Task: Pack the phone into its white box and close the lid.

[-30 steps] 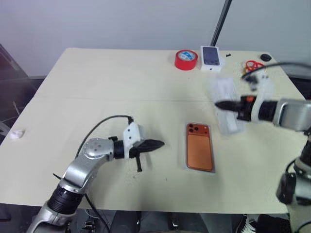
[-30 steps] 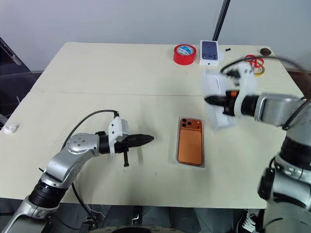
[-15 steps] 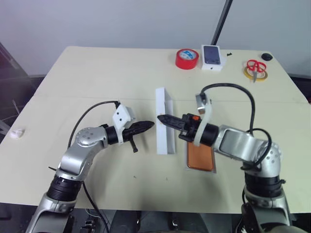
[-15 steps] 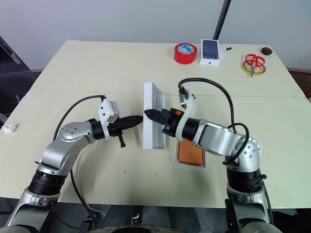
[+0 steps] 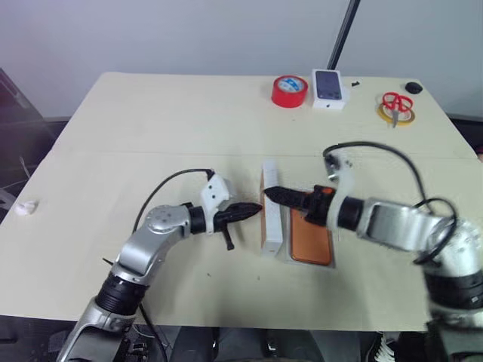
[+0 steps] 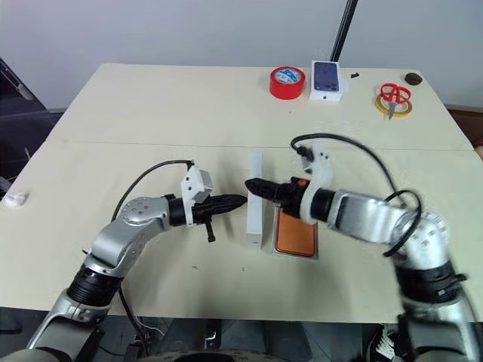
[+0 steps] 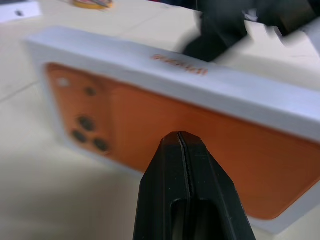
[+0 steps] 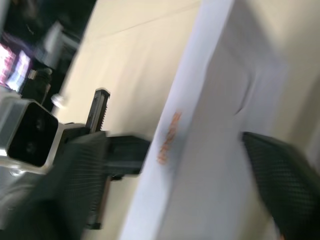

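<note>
Tip the lid over gently toward the phone: at present standing on one long edge just left of the phone, printed orange face turned away from it. Use the left gripper, fingers pressed together and tip at that printed face, as a pusher low on the wall. Guide the top edge with the right gripper, fingers spread wide astride that edge and reaching in over the phone. Line up all four walls with the white box, lying flat under the phone, before pressing down. By count: one phone, one white box, one lid, two grippers; well beyond the phone, one red tape roll, one small white box, one pair of red scissors.
</note>
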